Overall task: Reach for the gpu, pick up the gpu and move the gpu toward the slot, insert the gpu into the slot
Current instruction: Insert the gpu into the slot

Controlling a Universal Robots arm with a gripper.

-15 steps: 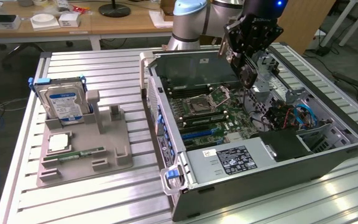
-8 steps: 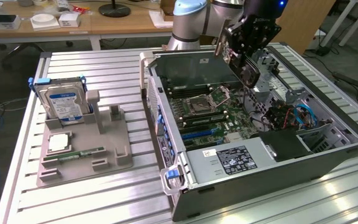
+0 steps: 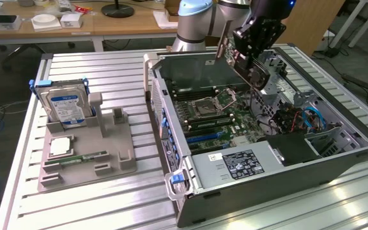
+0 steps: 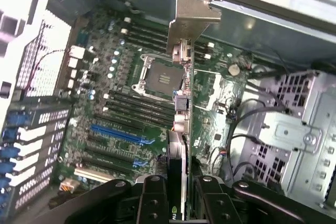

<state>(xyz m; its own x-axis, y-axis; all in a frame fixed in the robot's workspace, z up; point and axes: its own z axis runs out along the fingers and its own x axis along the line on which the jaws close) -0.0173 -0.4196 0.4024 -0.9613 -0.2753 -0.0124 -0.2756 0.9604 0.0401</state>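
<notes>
At the exterior view's left, a grey holder tray (image 3: 85,139) carries the hard drive (image 3: 65,106) standing upright and a green memory stick (image 3: 85,157) lying flat nearer the camera; neither is touched. Moving right, the open computer case (image 3: 267,177) lies on its side with the motherboard (image 3: 216,117) exposed and its blue slot (image 3: 204,136) (image 4: 118,134) empty.

Above the far part of the case hangs the gripper (image 3: 254,40) (image 4: 177,203), its fingers clamped on the gpu (image 3: 248,67) (image 4: 178,150). The card is off the board, well clear of the slot, and tilted. Its silver bracket (image 4: 190,17) points away from the wrist.

The likely risks are these: the tilt could bring the card's edge down skewed and jam it beside the slot. The bracket may catch the case's wall, and the loose cables (image 3: 299,120) at the right (close by) could snag. A narrow grip might let the card pivot.
</notes>
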